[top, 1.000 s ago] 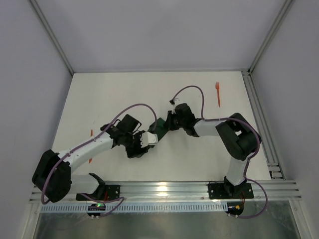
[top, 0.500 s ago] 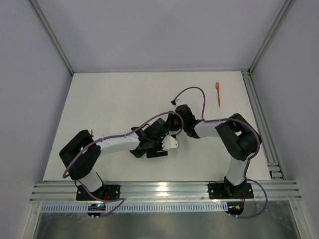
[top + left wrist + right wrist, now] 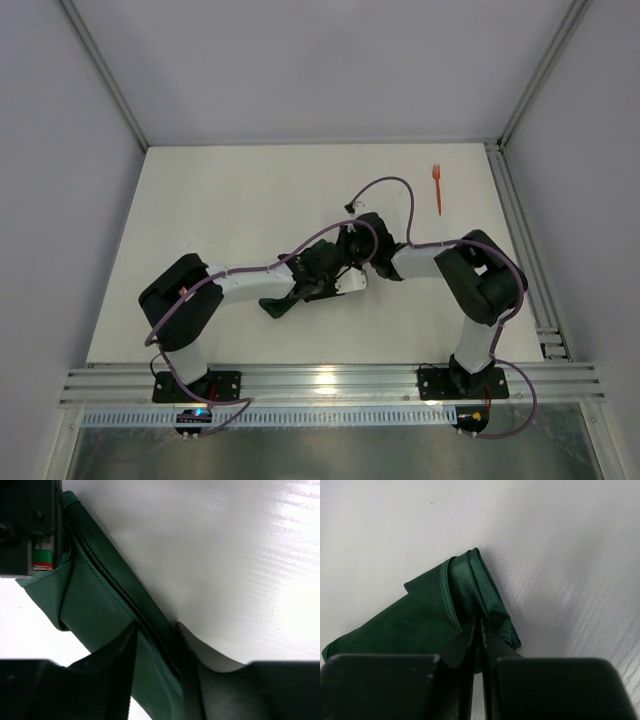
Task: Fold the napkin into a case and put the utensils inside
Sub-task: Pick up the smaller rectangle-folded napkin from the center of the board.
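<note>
Overhead view: both arms are seen converged at the middle of the table, the left tool lying just beside the right tool. The napkin is largely covered by them; only a dark strip, taken to be its trailing end, is seen under the left forearm, which suggests a long axis running from far right to near left. The fork is noted well apart at the far right, its handle pointing toward the arms; it is judged to have been left there until a case exists. Left wrist view: the cloth is seen as a narrow multi-layered band laid diagonally on the table, running away from the camera up to the right tool at the upper left. The left tool's fingers are set on either side of this band, apparently to guide or crease the fold; whether they are pressed tight on it cannot be told. Right wrist view: the fingers are seen drawn almost together and clamped on a bunched, hemmed corner of the napkin, judged to anchor that end while the fold is worked. The rest of the cloth is spread toward the lower left.
</note>
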`<state>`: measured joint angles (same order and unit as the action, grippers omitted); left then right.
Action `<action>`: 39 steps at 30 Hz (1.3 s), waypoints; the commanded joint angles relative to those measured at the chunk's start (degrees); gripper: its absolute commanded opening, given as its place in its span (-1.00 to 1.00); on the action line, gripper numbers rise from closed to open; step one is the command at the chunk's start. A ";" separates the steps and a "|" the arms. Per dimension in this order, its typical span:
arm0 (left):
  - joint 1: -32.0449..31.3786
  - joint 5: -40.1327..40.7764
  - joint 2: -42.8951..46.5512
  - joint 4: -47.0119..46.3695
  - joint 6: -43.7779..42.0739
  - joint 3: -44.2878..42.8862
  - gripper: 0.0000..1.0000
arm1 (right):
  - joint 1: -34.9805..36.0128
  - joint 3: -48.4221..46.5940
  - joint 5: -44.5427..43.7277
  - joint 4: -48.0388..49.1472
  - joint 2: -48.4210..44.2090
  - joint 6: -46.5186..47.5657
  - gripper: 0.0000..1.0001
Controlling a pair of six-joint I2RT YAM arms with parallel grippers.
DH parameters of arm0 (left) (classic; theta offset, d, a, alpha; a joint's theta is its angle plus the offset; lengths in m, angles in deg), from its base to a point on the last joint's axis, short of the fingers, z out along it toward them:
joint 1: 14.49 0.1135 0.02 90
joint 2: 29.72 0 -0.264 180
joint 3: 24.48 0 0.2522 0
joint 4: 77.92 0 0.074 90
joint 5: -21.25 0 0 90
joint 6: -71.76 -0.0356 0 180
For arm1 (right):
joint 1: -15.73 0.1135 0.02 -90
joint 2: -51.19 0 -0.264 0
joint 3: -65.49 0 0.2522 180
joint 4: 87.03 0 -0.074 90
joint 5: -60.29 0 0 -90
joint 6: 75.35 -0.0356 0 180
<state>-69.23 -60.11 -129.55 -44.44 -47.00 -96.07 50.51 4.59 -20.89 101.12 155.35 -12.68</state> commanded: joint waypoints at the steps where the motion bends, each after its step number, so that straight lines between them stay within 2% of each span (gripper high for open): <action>1: -0.19 1.46 -2.74 1.98 0.36 2.36 -0.28 | 0.46 1.17 0.76 -2.75 -1.85 0.35 -0.81; 2: -0.19 1.64 -2.65 1.81 0.28 2.62 -0.40 | 0.55 1.17 1.20 -2.75 -2.29 0.44 -0.81; 3: -0.19 2.33 -2.30 1.63 0.10 3.06 -0.61 | 0.55 1.17 1.90 -2.75 -2.47 0.70 -0.81; 6: -0.19 2.96 -1.51 0.67 -0.42 3.68 -0.73 | 0.55 1.17 2.95 -2.93 -3.61 1.14 -0.81; 9: -0.19 2.96 -0.45 0.05 -0.87 4.30 -1.00 | 0.46 1.08 3.66 -3.45 -4.49 1.67 -0.80; 13: -0.19 2.87 0.95 -0.57 -2.09 5.00 -1.00 | 0.46 1.08 6.46 -3.37 -6.24 3.24 -0.73; 16: -0.19 1.47 3.76 0.48 -3.15 5.44 -1.00 | 0.46 0.38 8.58 -5.11 -10.01 5.70 -0.55; 21: -0.10 -5.03 9.56 4.26 -6.04 6.14 -1.00 | -1.47 -1.20 12.97 -9.07 -19.59 12.91 -0.21; 26: 0.33 -11.71 12.64 8.03 -8.51 7.20 -1.00 | -4.63 -2.44 14.30 -17.51 -27.23 21.25 -0.08; 29: 1.65 -14.97 14.65 9.01 -9.48 7.72 -1.00 | -5.34 0.10 16.40 -16.47 -31.54 30.90 -0.03; 30: 2.00 -16.36 15.36 9.54 -9.65 7.90 -1.00 | -5.43 2.98 19.10 -15.42 -35.22 37.29 0.01; 32: 3.06 -16.90 17.03 10.33 -10.62 8.25 -1.00 | -5.34 6.51 20.71 -10.50 -39.54 43.30 0.07; 33: 3.41 -17.78 17.47 10.77 -10.71 8.25 -1.00 | -5.34 9.75 22.19 -8.66 -43.56 50.46 0.12; 35: 4.55 -18.83 18.44 11.30 -11.67 8.25 -1.00 | -5.25 12.23 25.00 -9.95 -46.58 59.63 0.14; 36: 4.99 -19.19 18.79 11.65 -11.94 8.34 -1.00 | -4.82 13.72 26.85 -14.66 -48.59 64.98 0.14; 37: 5.17 -20.06 19.14 11.74 -12.20 8.51 -1.00 | -4.29 14.26 28.52 -16.62 -49.22 73.39 0.15; 39: 5.61 -20.68 20.55 11.83 -12.90 8.78 -1.00 | -2.80 16.18 28.80 -19.35 -49.67 78.46 0.24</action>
<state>-64.29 -76.94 -111.91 -33.95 -57.88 -87.81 45.97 18.61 3.05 85.91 106.42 46.22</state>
